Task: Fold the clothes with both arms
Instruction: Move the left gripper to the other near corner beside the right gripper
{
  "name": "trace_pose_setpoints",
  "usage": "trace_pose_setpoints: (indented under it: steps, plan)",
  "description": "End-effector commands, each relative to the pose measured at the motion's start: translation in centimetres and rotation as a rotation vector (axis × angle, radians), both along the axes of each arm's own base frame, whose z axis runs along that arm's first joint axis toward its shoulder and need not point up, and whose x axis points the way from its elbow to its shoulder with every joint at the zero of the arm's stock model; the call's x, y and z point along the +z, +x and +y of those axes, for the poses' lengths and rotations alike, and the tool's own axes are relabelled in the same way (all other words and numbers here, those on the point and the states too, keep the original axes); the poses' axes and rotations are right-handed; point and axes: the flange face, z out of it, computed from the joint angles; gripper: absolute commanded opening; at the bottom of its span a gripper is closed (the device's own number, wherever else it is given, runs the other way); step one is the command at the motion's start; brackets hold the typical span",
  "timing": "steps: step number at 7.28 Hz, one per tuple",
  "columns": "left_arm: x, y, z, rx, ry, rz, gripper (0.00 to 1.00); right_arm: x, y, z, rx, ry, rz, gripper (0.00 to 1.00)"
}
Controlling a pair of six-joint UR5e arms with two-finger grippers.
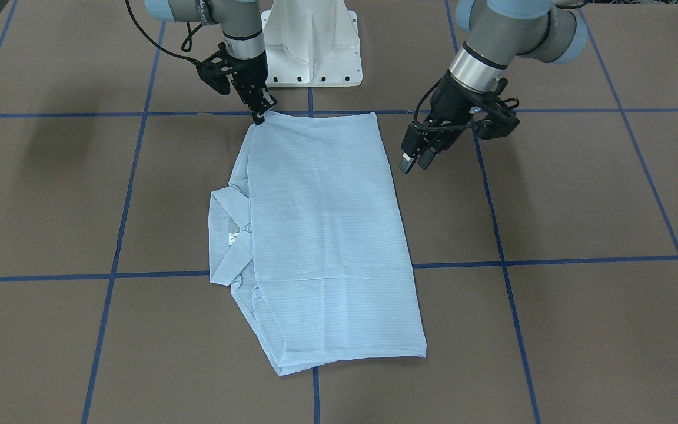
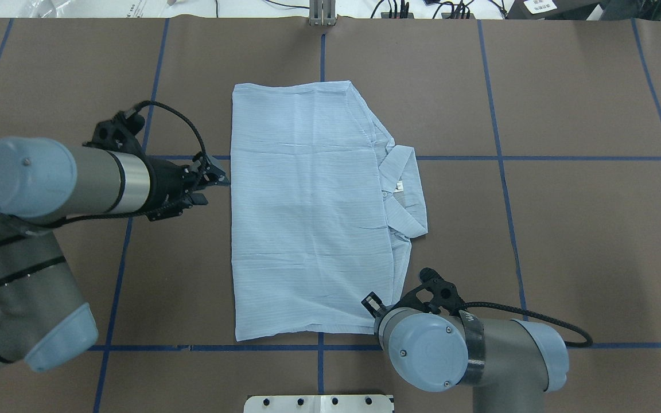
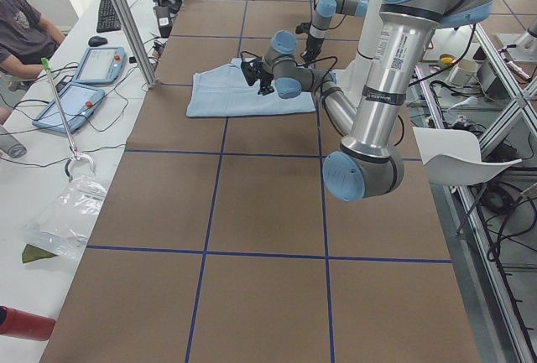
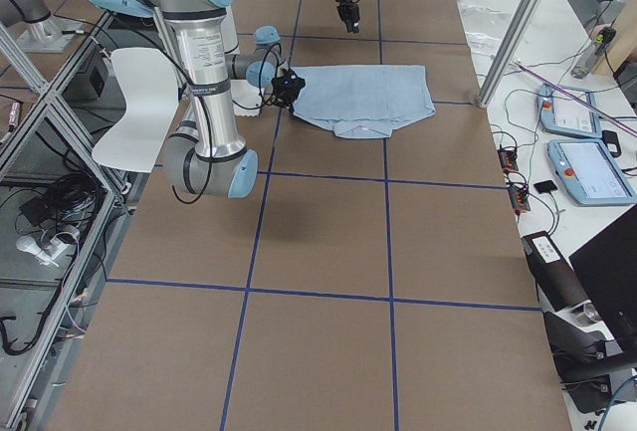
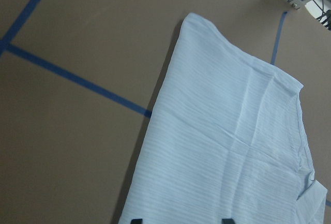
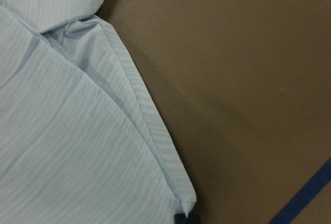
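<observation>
Left arm (image 2: 55, 178) reaches out low across the table (image 2: 566, 241). The left gripper (image 1: 414, 163) hovers just beside the shirt (image 2: 307, 218), fingers apart, holding nothing. The shirt lies flat mid-table, folded into a rectangle (collar (image 2: 408, 195) protruding on the robot's right). Right arm (image 2: 479, 350) points steeply down. The right gripper (image 1: 259, 118) is pinched closed on the shirt's near right corner.
</observation>
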Motion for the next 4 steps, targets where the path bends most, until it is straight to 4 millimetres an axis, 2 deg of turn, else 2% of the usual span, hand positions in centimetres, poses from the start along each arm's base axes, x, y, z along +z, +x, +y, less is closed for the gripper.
trace_pose_setpoints:
  steps: [1, 3, 4]
  plan:
    - [0.7, 4.8, 5.1, -0.024, -0.127, -0.029, 0.59, 0.0, 0.0, 0.1, -0.002, -0.001, -0.001, 0.00]
    - [1.4, 8.7, 10.7, 0.007, -0.195, -0.032, 0.59, -0.1, 0.1, 0.1, -0.003, 0.000, -0.002, 0.00]
    - [3.3, 9.8, 13.2, 0.019, -0.222, -0.060, 0.59, -0.3, 0.2, 0.1, -0.004, 0.000, -0.008, 0.00]
